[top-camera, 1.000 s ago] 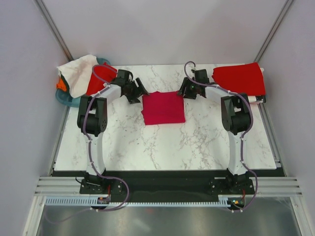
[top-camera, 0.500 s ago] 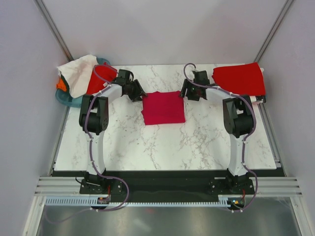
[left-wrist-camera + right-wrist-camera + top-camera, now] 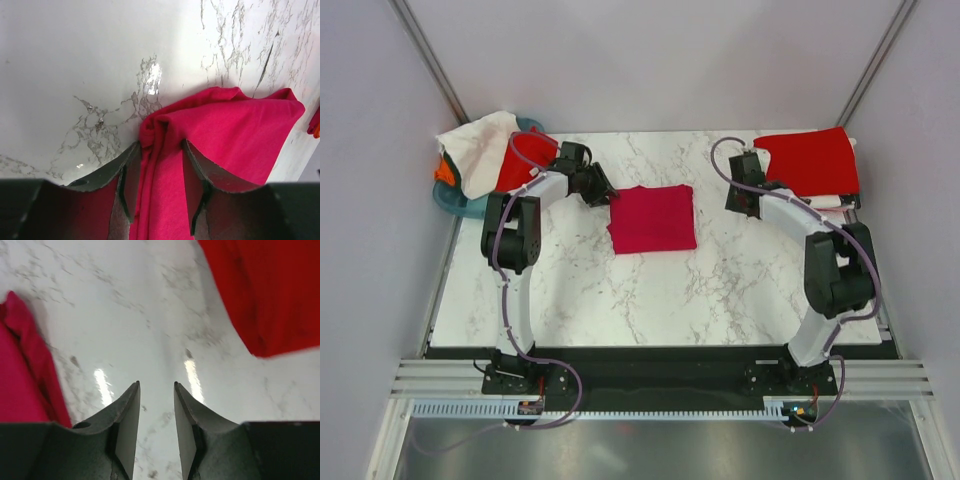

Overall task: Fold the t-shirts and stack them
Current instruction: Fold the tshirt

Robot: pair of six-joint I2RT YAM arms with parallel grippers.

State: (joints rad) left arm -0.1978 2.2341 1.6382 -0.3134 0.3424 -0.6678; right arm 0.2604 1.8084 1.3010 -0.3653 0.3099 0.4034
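Jaws of the left gripper (image 3: 161,150) stand narrow and pinch a bunched fold of the crimson t-shirt (image 3: 235,130); the left wrist view shows cloth filling the gap between both fingers, with the rest of the garment spreading away over the marble table (image 3: 75,65). Jaws of the right gripper (image 3: 156,387) also stand narrow but hold nothing: the right wrist view shows bare marble in the gap, an edge of the crimson t-shirt (image 3: 20,385) at the left of that view and the red t-shirt (image 3: 270,290) at the upper right, neither touching the fingers. In the top view, the near half of the table (image 3: 650,290) carries only the two arms. Further out, the crimson t-shirt (image 3: 653,218) lies folded into a rough square at the table centre. The left gripper (image 3: 603,195) meets its far left corner, and the right gripper (image 3: 740,197) stands apart from its right edge, between it and the red t-shirt (image 3: 807,160). That red t-shirt lies flat in the far right corner. At the far left corner a teal basket (image 3: 448,200) sits partly over the table edge, holding a white t-shirt (image 3: 475,150), an orange t-shirt (image 3: 443,172) and a second red garment (image 3: 525,160).
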